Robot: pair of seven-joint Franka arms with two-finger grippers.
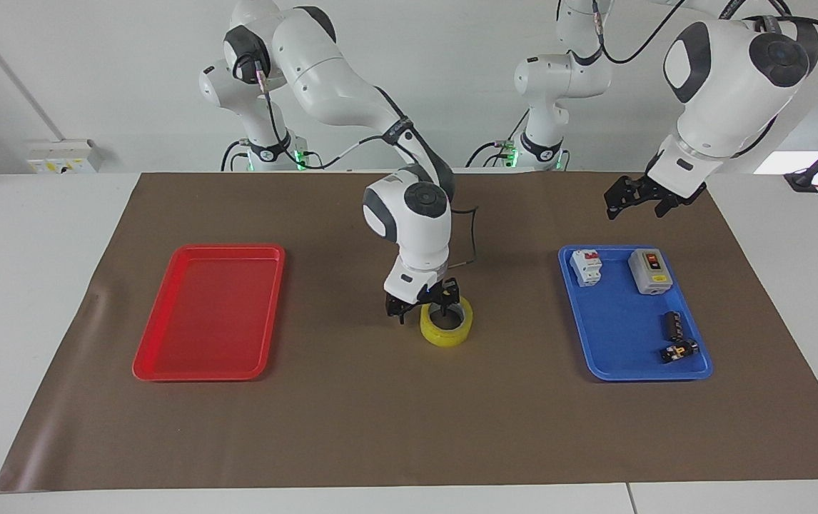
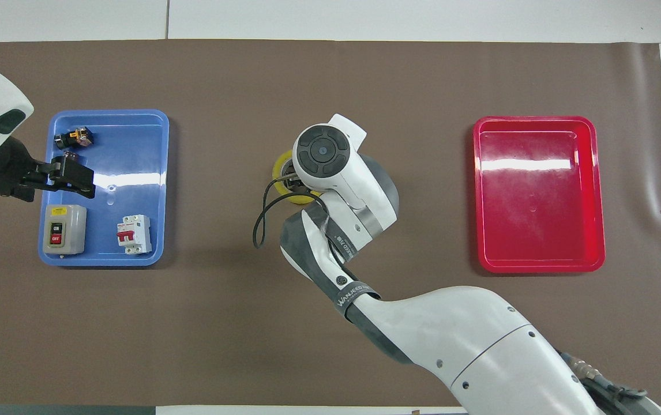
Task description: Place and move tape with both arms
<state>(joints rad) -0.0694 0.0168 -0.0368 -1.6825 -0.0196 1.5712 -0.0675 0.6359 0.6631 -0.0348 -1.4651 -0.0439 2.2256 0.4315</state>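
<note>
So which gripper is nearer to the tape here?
Right. The right gripper is down at the tape, open, one finger inside the ring. The left gripper hangs open, raised near the blue tray.

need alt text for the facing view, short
The right gripper is down at the yellow tape roll mid-table, fingers open astride its rim. An empty red tray lies toward the right arm's end, a blue tray of electrical parts toward the left arm's, the left gripper raised near it.
</note>
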